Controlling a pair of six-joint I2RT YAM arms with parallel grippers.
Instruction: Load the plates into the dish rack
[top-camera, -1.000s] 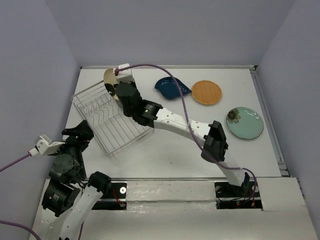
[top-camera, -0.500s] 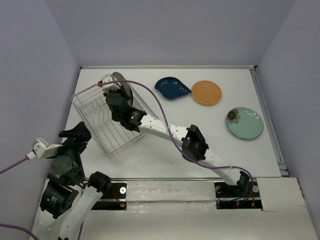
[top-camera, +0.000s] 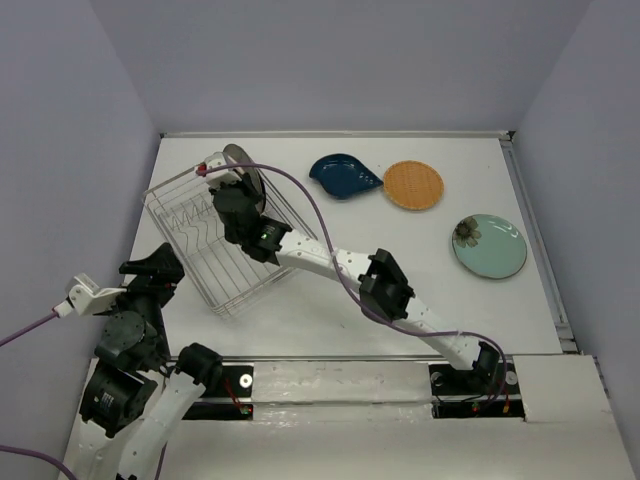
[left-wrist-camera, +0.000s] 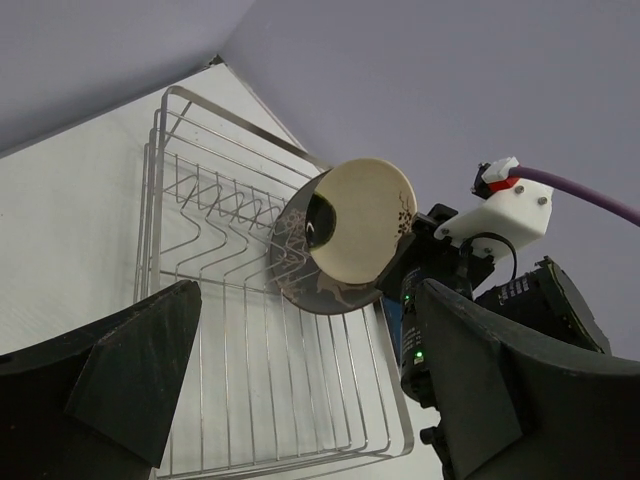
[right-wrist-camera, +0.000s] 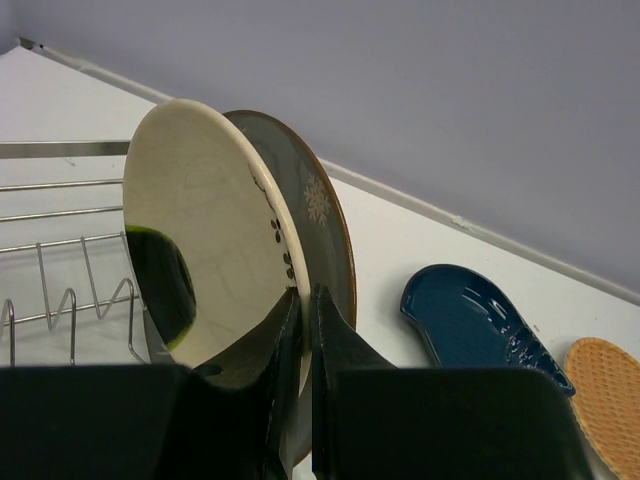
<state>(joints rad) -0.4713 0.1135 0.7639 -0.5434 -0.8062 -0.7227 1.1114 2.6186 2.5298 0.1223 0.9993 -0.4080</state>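
My right jaws are pinched shut on the lower rim of the cream plate (right-wrist-camera: 200, 230). The right gripper (right-wrist-camera: 300, 300) holds it upright at the far end of the dish rack (top-camera: 200, 235), close in front of the grey plate (right-wrist-camera: 325, 210) standing there. My left gripper (left-wrist-camera: 305, 330) hangs by the rack's near side, its jaws spread wide and holding nothing. The dark blue plate (top-camera: 345, 175), orange plate (top-camera: 413, 185) and teal plate (top-camera: 489, 245) lie flat on the table (top-camera: 330, 300), right of the rack
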